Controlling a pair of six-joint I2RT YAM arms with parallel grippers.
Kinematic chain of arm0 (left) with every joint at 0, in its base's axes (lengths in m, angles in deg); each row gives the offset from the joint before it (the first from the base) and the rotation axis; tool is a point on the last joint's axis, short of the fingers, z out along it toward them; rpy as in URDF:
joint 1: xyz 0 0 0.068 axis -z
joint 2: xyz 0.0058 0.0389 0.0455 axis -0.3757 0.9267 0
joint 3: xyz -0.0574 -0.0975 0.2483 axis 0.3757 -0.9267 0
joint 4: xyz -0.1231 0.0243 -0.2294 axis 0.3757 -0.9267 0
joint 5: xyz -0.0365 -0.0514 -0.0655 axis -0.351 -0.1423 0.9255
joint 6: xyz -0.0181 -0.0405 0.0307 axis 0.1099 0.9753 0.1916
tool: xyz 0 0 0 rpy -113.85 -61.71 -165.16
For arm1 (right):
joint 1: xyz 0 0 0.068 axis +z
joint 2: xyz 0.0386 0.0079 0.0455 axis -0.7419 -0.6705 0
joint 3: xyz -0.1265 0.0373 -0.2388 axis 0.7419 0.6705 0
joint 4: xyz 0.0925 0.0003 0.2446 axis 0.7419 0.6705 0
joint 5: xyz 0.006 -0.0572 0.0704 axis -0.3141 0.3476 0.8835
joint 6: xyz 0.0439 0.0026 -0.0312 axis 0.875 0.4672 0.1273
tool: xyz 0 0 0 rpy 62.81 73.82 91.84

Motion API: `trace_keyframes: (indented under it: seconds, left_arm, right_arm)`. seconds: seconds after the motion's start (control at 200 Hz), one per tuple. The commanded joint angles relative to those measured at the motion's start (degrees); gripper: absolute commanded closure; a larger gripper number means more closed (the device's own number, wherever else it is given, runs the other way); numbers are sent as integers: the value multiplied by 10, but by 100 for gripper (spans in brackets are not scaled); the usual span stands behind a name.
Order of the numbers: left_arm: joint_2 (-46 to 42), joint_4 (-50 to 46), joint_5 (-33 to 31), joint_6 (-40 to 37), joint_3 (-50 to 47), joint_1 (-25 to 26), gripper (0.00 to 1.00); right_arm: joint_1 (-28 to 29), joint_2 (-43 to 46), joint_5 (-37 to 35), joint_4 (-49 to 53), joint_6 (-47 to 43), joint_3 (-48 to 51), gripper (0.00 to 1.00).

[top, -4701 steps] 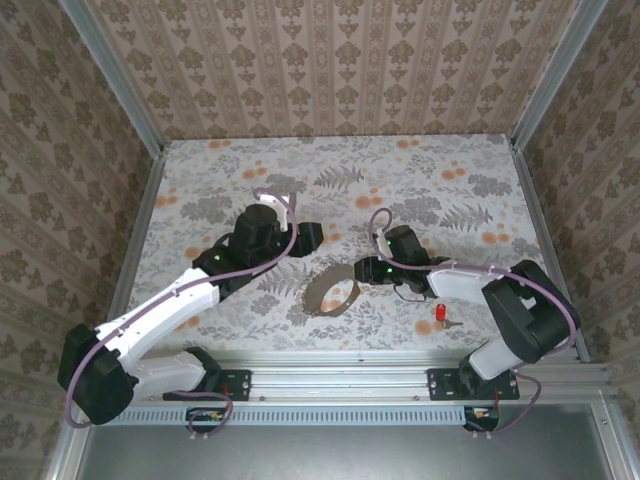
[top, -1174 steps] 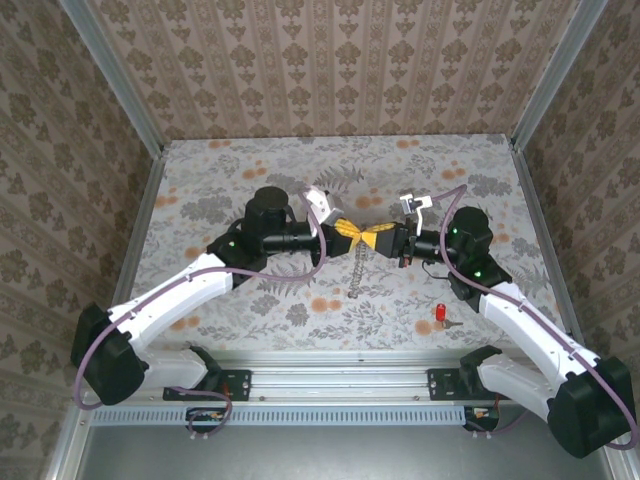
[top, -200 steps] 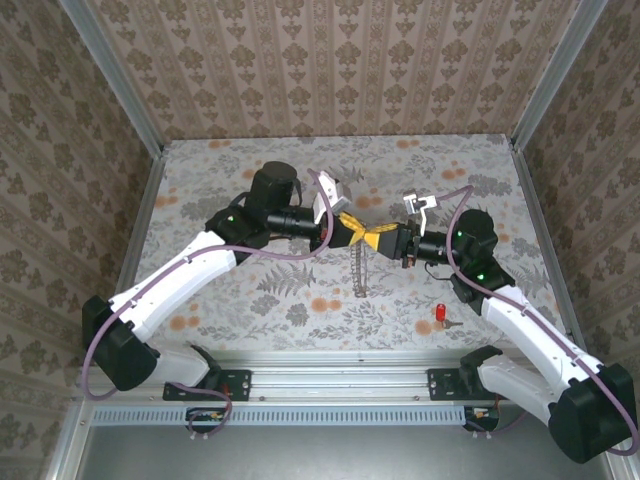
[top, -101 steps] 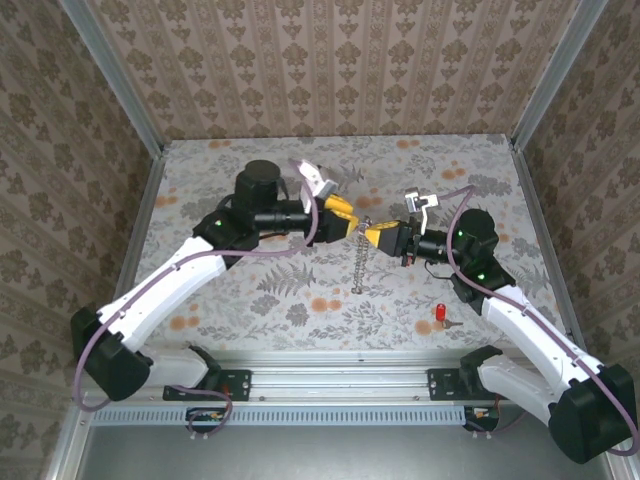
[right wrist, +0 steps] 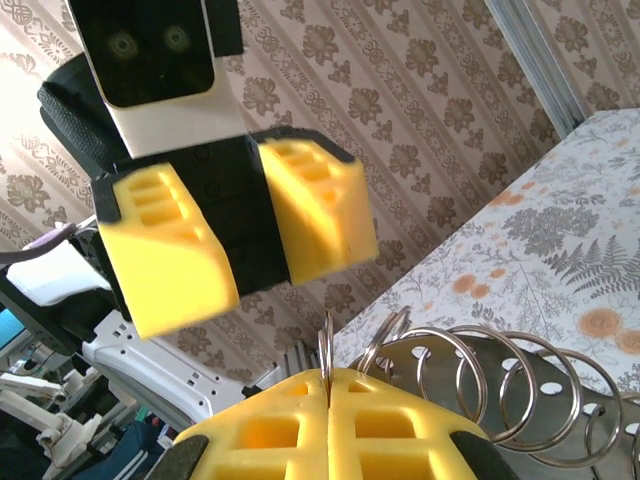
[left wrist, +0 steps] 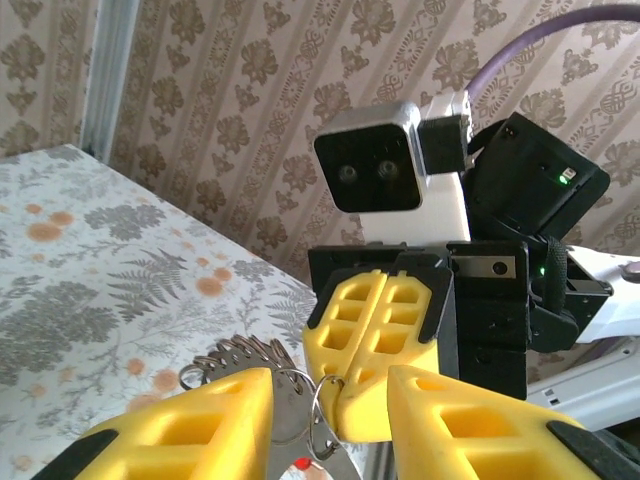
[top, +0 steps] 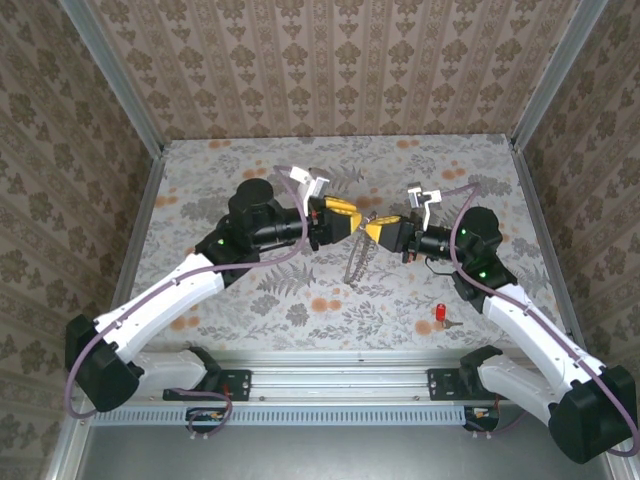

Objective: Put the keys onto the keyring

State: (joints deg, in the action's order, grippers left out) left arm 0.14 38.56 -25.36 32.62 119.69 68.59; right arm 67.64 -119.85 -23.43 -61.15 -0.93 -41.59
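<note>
— Looking down on a tabletop spread with grey fern-and-orange-blossom cloth (top: 250, 170), boxed in by brown damask wallpaper (top: 330, 60) and bare aluminium corner posts (top: 113, 75).

— Anything hard to make out?

— Plenty. Losing the top end of the silvery metal keyring chain (left wrist: 245, 352) behind yellow blocky fingers (top: 385, 232) in the overhead view; cannot tell about contact with the cloth at the bottom end. Following the same chain off the right edge of the right wrist frame. Cannot read the dark blade of the tiny red-headed key (top: 440, 313): too small.

— And the right gripper (right wrist: 328, 385)?

— Pressed fully together, pinching one ring of the chain in the seam, just right of centre in the overhead frame.

— Left gripper (top: 345, 217)?

— Parted partway, closed on nothing; facing the right one tip to tip, just left of it. From the left wrist, catching rings fanned in the gap, low in the frame, with the other's closed tips poking in beside them.

— Where to look for the key?

— Lying on the cloth at lower right of the overhead frame, well apart from both grippers, below and right of the right one.
</note>
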Motion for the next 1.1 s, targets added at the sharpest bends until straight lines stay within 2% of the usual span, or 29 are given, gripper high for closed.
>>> trace_keyframes:
  seconds: [0.0,0.27,0.64,0.86,1.095]
  left_arm:
    - [12,28,-4,24,-1,8,63]
    - [1,65,-35,37,-27,11,62]
    - [26,88,9,60,-21,19,65]
    - [16,94,3,61,-33,22,67]
    - [-4,96,-14,56,-51,20,62]
  right_arm:
    - [-1,7,-9,-33,3,-24,100]
    - [-1,4,-14,-30,-2,-23,100]
    - [-1,0,-19,-28,-6,-26,100]
    - [-3,0,-22,-20,-13,-24,100]
    - [-5,0,-28,-21,-14,-19,100]
